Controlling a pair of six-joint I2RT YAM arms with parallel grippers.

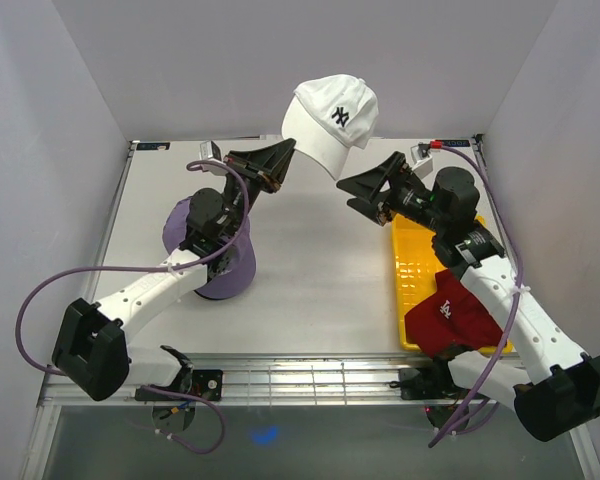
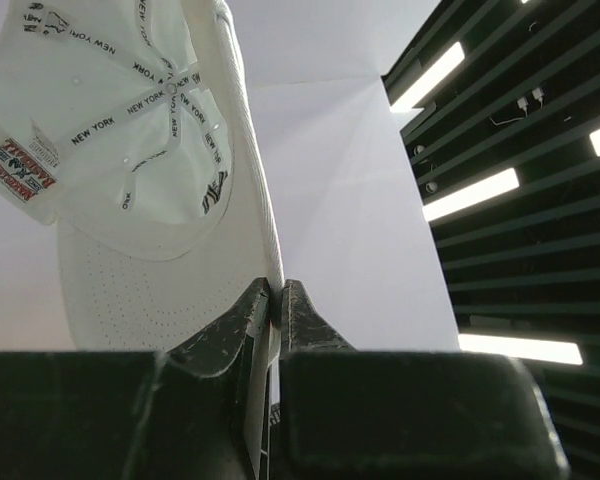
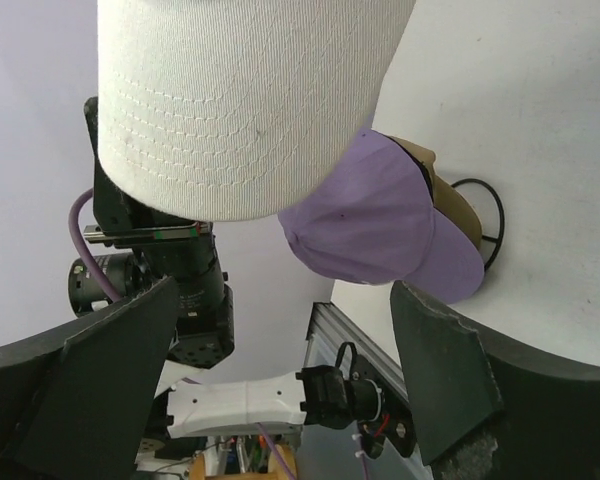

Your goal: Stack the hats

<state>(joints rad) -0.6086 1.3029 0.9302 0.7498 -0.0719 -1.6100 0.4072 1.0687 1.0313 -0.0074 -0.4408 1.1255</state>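
A white hat [image 1: 330, 118] with a dark NY logo hangs in the air over the back of the table. My left gripper [image 1: 291, 156] is shut on its rim; the left wrist view shows its inside [image 2: 130, 130] and the edge pinched between my jaws at the left gripper [image 2: 276, 296]. My right gripper [image 1: 348, 195] stands open just right of the white hat's brim [image 3: 240, 100], holding nothing. A lavender hat [image 1: 220, 255] sits on the table under my left arm, on top of a tan hat [image 3: 452, 198]. A dark red hat [image 1: 450, 315] lies in the tray.
A yellow tray [image 1: 412, 255] lies at the right, under my right arm. White walls close in the table at the left, back and right. A metal rail runs along the near edge [image 1: 310, 375].
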